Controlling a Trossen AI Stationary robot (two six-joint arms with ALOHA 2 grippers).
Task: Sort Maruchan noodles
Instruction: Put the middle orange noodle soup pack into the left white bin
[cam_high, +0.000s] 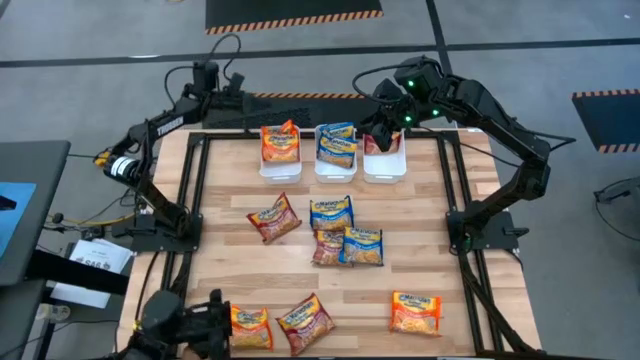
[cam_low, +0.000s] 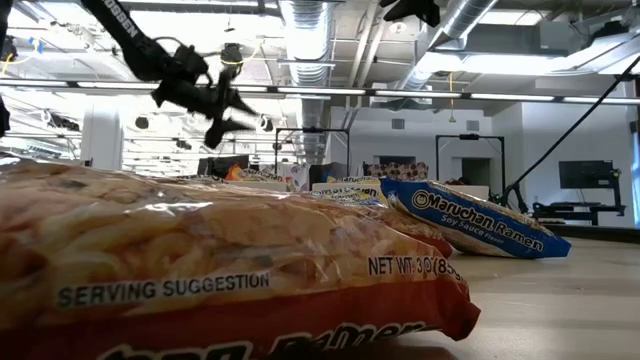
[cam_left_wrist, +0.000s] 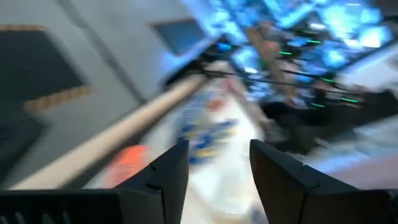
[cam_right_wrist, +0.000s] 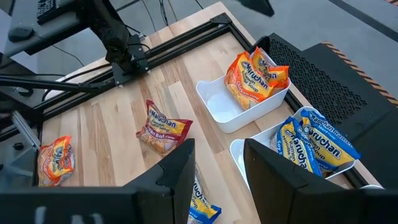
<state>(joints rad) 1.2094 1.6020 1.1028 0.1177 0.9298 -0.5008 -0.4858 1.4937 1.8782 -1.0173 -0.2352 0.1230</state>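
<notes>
Three white bins stand in a row along the far edge of the bench. The left bin holds two orange packets, the middle bin two blue packets, and the right bin what looks like a dark red one, mostly hidden.

The right gripper hangs high above the bench. In its wrist view the two fingers stand apart with nothing between them.

The left gripper is raised near the far edge of the bench, up by the left bin. Its fingers are also spread and carry nothing, as far as I can see.

The rest of the noodles lie loose on the bench:
- a dark red packet and a blue one near the middle
- another dark red overlapped by a blue
- a dark red packet at the near edge
- an orange one toward each near corner

The overlapped pair worries me most. A pinch there could lift both packets, or drag one, and put a blue in the red bin. The slick flat wrappers may also slip out of a shallow grip. The bins are light and a lowered arm could nudge them.
</notes>
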